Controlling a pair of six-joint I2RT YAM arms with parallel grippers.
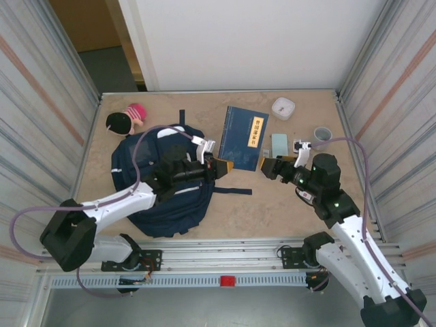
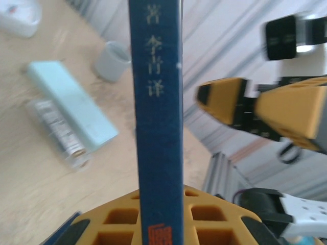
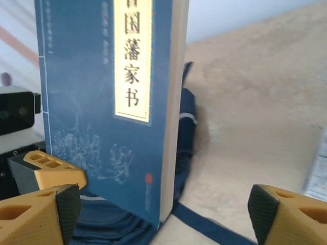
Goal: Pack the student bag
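Gripping blue book (image 1: 244, 138) in L hand (image 1: 218, 166), clenched on its near corner. R hand (image 1: 272, 165) released, jaws wide, just beside book. Under L arm, flat on counter (image 1: 286, 204): bag (image 1: 174, 214), opening hidden. Close R hand on book again; then open L hand to re-grip before carrying book over bag.

1. The bag (image 1: 160, 197) lies on the left half of the table (image 1: 272, 214).
2. The book (image 1: 244, 138) is just right of the bag.
3. A flat box (image 1: 279, 144) lies just right of the book.
4. A cup (image 1: 322, 134) stands by the right edge.
5. A tub (image 1: 283, 107) sits by the far edge, behind the box.
6. A toy (image 1: 126, 119) lies in the far left corner.
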